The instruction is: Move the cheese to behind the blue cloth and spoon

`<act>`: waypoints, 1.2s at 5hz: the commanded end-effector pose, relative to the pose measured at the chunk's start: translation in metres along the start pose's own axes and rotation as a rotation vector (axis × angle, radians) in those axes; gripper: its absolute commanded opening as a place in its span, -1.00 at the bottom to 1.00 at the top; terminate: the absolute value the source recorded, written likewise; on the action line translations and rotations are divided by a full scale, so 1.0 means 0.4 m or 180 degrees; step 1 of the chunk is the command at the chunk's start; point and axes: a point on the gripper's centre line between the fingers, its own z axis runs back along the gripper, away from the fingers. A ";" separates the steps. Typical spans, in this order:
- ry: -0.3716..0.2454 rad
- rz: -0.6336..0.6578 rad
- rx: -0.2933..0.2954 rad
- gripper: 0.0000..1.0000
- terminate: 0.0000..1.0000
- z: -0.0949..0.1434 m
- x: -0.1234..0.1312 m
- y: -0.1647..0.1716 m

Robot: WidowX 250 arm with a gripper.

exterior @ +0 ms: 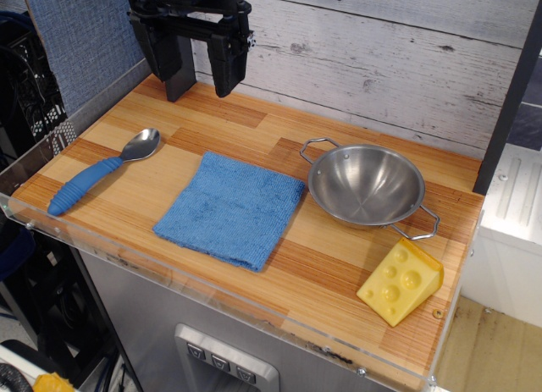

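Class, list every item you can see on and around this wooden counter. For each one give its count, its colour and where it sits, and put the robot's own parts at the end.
cheese: one, yellow with round holes, front right corner of the counter.
steel bowl: one, silver with two wire handles, right of centre, behind the cheese, empty.
blue cloth: one, medium blue, flat in the middle of the counter.
spoon: one, shiny metal bowl and blue ribbed handle, left of the cloth, apart from it.
counter: one, striped wood with a clear front rim.
back wall: one, grey-white planks.
gripper: one, black, back left above the counter, fingers apart, holding nothing.
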 end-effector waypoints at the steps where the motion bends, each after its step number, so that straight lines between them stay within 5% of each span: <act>1: 0.0000 0.0000 0.0000 1.00 -1.00 0.000 0.000 0.000; 2: 0.0002 -0.0023 -0.0045 1.00 -1.00 0.001 0.004 -0.016; 4: 0.0036 -0.0693 -0.0148 1.00 -1.00 -0.016 -0.021 -0.222; 6: 0.0259 -0.1084 -0.0175 1.00 -1.00 -0.148 -0.108 -0.446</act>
